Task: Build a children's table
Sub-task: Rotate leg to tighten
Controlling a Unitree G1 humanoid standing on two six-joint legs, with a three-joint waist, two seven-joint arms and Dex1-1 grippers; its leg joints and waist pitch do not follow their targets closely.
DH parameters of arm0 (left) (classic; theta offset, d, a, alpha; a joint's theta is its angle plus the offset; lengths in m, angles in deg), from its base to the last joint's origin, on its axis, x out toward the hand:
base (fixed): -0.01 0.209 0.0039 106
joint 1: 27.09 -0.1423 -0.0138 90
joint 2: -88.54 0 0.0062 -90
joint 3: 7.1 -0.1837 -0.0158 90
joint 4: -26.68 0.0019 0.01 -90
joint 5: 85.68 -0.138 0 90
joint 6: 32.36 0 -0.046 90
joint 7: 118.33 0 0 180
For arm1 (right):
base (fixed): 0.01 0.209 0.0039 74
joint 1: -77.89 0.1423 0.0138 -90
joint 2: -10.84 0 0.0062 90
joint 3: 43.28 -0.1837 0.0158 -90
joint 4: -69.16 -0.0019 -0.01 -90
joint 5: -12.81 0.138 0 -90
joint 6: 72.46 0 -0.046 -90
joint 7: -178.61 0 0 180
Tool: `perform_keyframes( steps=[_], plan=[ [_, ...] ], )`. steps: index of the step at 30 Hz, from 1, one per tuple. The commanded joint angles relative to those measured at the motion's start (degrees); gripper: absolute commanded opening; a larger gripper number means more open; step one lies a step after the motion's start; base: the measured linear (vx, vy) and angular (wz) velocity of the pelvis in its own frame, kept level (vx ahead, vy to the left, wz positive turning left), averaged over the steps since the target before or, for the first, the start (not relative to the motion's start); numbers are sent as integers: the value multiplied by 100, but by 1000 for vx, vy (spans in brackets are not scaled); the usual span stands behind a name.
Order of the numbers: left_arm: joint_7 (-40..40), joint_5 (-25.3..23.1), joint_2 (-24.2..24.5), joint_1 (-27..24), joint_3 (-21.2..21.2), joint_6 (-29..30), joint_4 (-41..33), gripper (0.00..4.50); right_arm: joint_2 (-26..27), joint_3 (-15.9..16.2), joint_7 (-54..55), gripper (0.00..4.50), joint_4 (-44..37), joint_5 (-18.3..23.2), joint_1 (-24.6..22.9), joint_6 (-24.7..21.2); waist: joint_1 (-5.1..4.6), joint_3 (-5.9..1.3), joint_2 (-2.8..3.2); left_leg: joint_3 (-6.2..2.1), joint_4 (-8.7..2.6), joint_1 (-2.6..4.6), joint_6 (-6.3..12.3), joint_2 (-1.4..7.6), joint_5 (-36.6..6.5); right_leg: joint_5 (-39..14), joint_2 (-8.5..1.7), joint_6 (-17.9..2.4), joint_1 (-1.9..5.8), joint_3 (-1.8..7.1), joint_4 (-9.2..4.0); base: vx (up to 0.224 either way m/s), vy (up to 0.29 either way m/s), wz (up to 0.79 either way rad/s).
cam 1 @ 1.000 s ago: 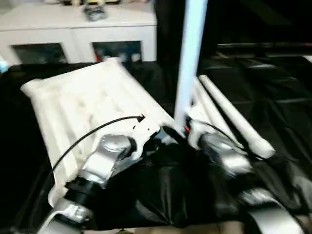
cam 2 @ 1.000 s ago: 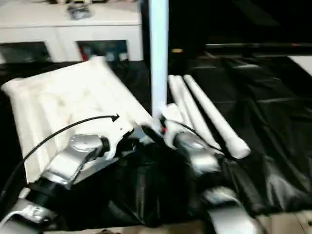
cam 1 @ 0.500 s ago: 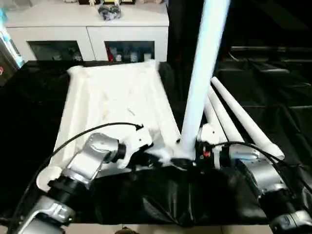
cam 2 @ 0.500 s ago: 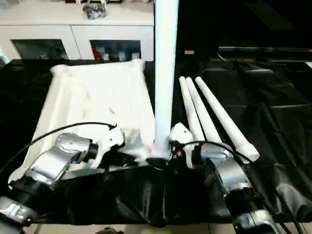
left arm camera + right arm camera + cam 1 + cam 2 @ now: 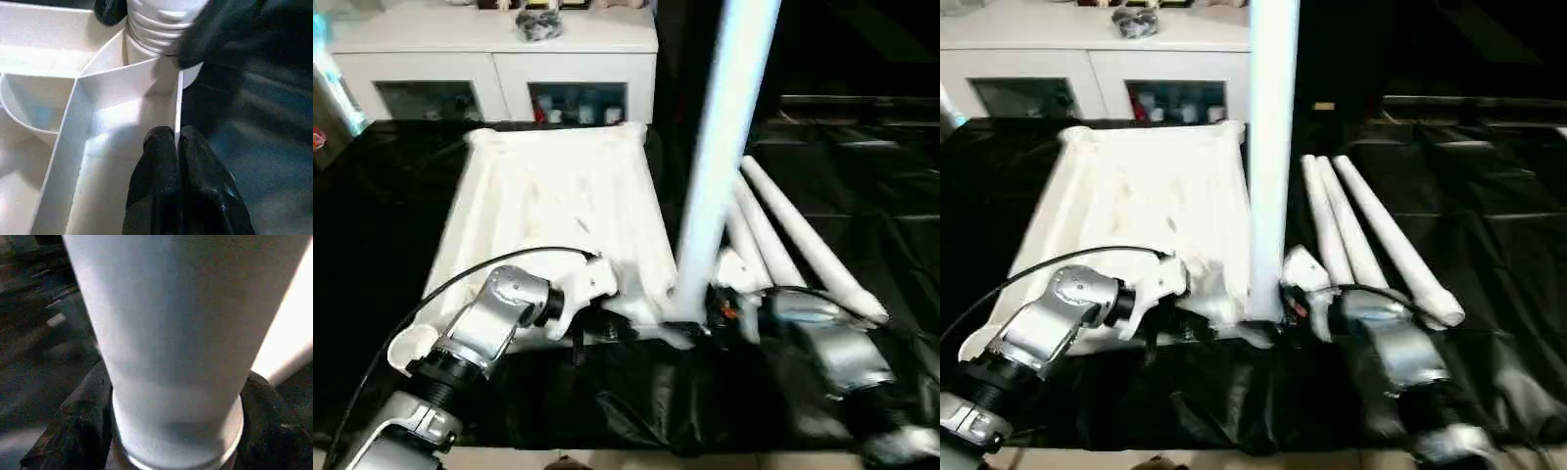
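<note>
You've got the black-draped surface (image 5: 1489, 245) under everything, and on it the tabletop (image 5: 1136, 196) lies underside up, its ribs and rim facing you, with the white cabinet (image 5: 499, 59) behind it. One leg (image 5: 1271, 147) stands upright at the tabletop's near right corner, long axis vertical, its threaded end seated in the corner socket (image 5: 146, 49). Three spare legs (image 5: 1371, 235) lie side by side on the surface just to the right, pointing away from you. Your right end effector (image 5: 176, 431) straddles the base of the upright leg, a black finger on each side of it, though whether it truly pinches the leg you cannot tell from here. Your left end effector (image 5: 177, 161) is clenched on the thin rim wall (image 5: 177, 112) of the tabletop, right beside that socket, pinning the top down. So the leg rises straight up from your right end effector, and that arm is the nearer one; any twist to seat it should turn about that vertical axis, while the left hand braces.
</note>
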Motion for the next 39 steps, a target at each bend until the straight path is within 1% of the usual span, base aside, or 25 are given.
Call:
perform_keyframes(
  steps=[1,3,4,5,6,7,8,10,11,13,14,16,17,19,21,22,23,24,28,31,32,33,35,36,39],
  plan=[
    [-472,166,-478,152,32,100,-218,0,470,59,1184,277,725,-289,235,-69,-77,-308,-13,-251,-485,126,-268,379,-2278,-2372,-544,-1011,180,311,-510,0,0,0],
    [-1020,100,-739,177,166,338,-233,0,818,-159,1940,276,1263,-243,552,-122,-183,-301,-1,-283,-489,105,-325,366,-2430,-2536,-548,-948,186,296,-520,0,0,0],
    [-1020,100,-739,177,166,338,-233,0,818,-159,1940,276,1263,-243,552,-122,-198,-310,13,-289,-488,107,-328,362,-2467,-2551,-544,-917,189,295,-529,0,0,0],
    [-1113,97,-798,175,187,393,-255,0,906,-212,2076,276,1369,-208,626,-129,-222,-306,-4,-276,-475,132,-292,349,-2526,-2563,-539,-890,158,309,-565,0,0,0],
    [-1212,82,-847,176,207,444,-272,0,969,-248,2186,276,1441,-188,685,-129,-216,-306,-11,-251,-448,178,-233,341,-2518,-2567,-541,-899,113,331,-595,0,0,0],
    [-1290,69,-884,176,223,483,-283,0,1014,-273,2268,276,1492,-177,729,-128,-223,-301,-13,-248,-449,171,-198,337,-2482,-2553,-538,-906,119,335,-599,0,0,0],
    [-1426,61,-966,169,235,519,-320,0,1113,-341,2502,276,1634,-175,836,-92,-228,-309,-11,-248,-464,123,-150,345,-2280,-2391,-529,-938,153,331,-568,0,0,0],
    [-1601,49,-1118,133,228,565,-418,0,1282,-499,2747,276,1926,-152,1019,57,-241,-316,-33,-237,-457,129,-144,348,-2219,-2296,-530,-975,149,332,-558,0,0,0],
    [-1605,50,-1130,128,225,568,-430,0,1292,-513,2744,276,1948,-144,1030,72,-236,-323,-26,-240,-458,125,-132,353,-2186,-2247,-533,-986,159,331,-549,0,0,0],
    [-1584,57,-1182,92,194,548,-493,0,1320,-591,2688,332,2073,-110,1086,164,-222,-331,-16,-222,-453,132,-88,358,-2118,-2053,-519,-1012,149,343,-540,0,0,0],
    [-1560,70,-1181,66,142,573,-547,0,1319,-636,2575,346,2194,-55,1142,261,-217,-351,-19,-215,-453,110,-40,362,-1953,-1719,-519,-1111,178,345,-492,0,0,0],
    [-1551,71,-1173,63,131,571,-553,0,1309,-636,2545,354,2198,-47,1143,278,-204,-356,-16,-199,-444,119,1,367,-1853,-1531,-509,-1172,172,347,-482,0,0,0],
    [-1441,96,-1106,47,88,535,-581,0,1203,-543,2398,354,2121,-118,1099,360,-173,-366,9,-178,-423,143,37,368,-1764,-1349,-505,-1228,155,356,-471,0,0,0],
    [-1234,144,-1000,22,30,495,-623,0,1031,-387,2128,363,1953,-231,1000,484,-166,-380,12,-178,-412,91,114,363,-1569,-1055,-497,-1285,210,345,-421,0,0,0],
    [-1188,153,-977,14,19,497,-637,0,993,-368,2054,363,1939,-250,985,532,-136,-407,10,-170,-387,76,219,365,-1286,-664,-491,-1330,222,341,-377,0,0,0],
    [-964,170,-863,-6,-39,453,-662,0,801,-275,1570,363,1718,-229,855,628,-107,-413,6,-162,-367,71,307,353,-1156,-477,-477,-1374,242,325,-368,0,0,0],
    [-876,181,-822,-12,-54,445,-667,0,714,-227,1339,363,1601,-214,788,656,-77,-407,41,-159,-365,78,348,359,-1201,-546,-490,-1394,226,330,-374,0,0,0],
    [-784,195,-779,-15,-69,429,-670,0,638,-202,1090,363,1500,-186,725,688,-68,-395,23,-149,-367,73,357,357,-1261,-623,-485,-1367,227,330,-393,0,0,0],
    [-552,231,-659,-10,-118,365,-665,0,376,-78,386,363,1136,-87,508,734,-11,-374,40,-159,-395,116,272,392,-1578,-1079,-475,-1279,199,336,-434,0,0,0],
    [-164,295,-462,14,-169,240,-623,0,-48,159,-539,363,476,114,159,596,44,-351,31,-167,-416,133,205,393,-1801,-1402,-470,-1174,203,336,-478,0,0,0],
    [-20,310,-383,29,-189,197,-592,0,-203,226,-855,363,239,195,46,494,74,-349,45,-155,-416,172,187,405,-1896,-1549,-475,-1139,159,352,-493,0,0,0],
    [-20,310,-383,29,-189,197,-592,0,-203,226,-855,363,239,195,46,494,81,-347,38,-154,-418,183,180,409,-1914,-1563,-464,-1128,155,357,-494,0,0,0],
    [242,330,-242,57,-237,114,-513,0,-407,277,-1254,363,-74,286,-96,346,91,-347,20,-170,-424,130,165,399,-1849,-1609,-491,-1137,195,351,-484,0,0,0],
    [289,333,-217,60,-245,96,-501,0,-435,282,-1309,348,-120,295,-115,327,105,-342,27,-165,-429,146,173,411,-1868,-1700,-492,-1102,167,358,-498,0,0,0],
    [556,310,-76,110,-288,-9,-352,0,-613,373,-1616,319,-377,305,-208,224,116,-351,16,-179,-432,121,164,408,-1800,-1757,-504,-1072,182,353,-492,0,0,0]
  ],
)
